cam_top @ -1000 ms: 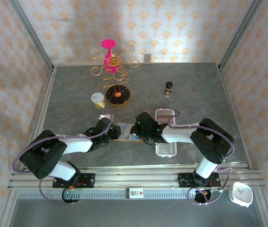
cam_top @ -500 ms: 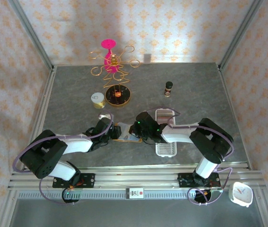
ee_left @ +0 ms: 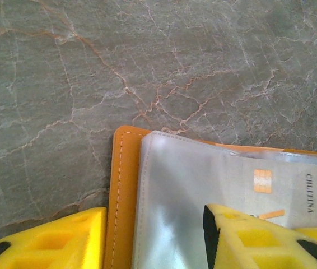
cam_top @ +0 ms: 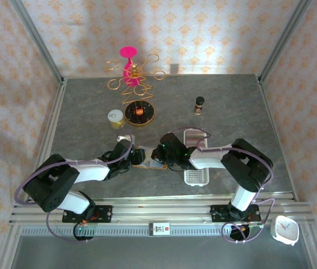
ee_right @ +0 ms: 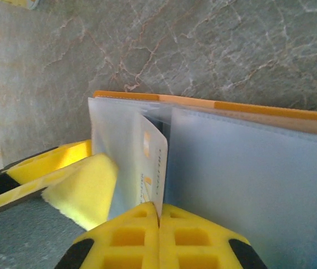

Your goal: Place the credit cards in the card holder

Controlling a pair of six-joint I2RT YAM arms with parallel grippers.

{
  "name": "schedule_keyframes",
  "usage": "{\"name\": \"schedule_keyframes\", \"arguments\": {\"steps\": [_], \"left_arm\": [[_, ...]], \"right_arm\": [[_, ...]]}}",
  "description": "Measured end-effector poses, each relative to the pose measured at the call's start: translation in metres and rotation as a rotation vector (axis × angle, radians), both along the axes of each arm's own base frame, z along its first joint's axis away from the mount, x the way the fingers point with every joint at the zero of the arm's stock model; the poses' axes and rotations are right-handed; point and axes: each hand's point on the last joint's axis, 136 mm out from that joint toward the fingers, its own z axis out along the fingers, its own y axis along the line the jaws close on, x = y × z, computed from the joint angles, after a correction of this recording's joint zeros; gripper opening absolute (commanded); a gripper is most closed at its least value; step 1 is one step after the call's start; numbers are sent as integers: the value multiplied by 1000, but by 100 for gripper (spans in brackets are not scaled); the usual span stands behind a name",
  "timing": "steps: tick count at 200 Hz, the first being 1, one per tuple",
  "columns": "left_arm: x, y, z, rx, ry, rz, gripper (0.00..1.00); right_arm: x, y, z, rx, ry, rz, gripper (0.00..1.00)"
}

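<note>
Right arm (cam_top: 209, 158) low, elbow out — jaws tight on credit card (ee_right: 155, 162).

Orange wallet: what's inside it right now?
Clear plastic sleeves and one pale card with a gold chip, standing between two sleeves, pinched by the right tool. Its yellow fingers cover the card's near edge; other pockets can't be made out.

The grey stone-look desk (cam_top: 231, 112) is veined in pale and rust lines, and the orange-tan leather-like folding card holder (ee_left: 122, 190) has pale stitching along its edge and frosted bluish-clear sleeves. The pale grey plastic credit card (ee_right: 154, 162) in those sleeves bears a gold chip and dark lettering, while the left tool (ee_left: 153, 224) and right tool (ee_right: 159, 221) at the card holder are yellow-tipped with black further back. Beyond the card holder, a hot-pink goblet shape (cam_top: 127, 54) stands among gold wire loops (cam_top: 139, 85) before cream wallpaper (cam_top: 203, 33) with orange floral motifs.
</note>
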Motion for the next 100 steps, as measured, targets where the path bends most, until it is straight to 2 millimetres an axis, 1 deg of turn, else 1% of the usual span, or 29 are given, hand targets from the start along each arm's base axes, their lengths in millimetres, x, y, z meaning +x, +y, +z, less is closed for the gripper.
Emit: {"name": "schedule_keyframes", "arguments": {"steps": [34, 100], "left_arm": [[1, 0, 0, -16, 9, 0, 46], [1, 1, 0, -39, 16, 1, 43]], "right_arm": [[1, 2, -4, -8, 2, 7, 0], [8, 11, -4, -5, 0, 11, 0]]}}
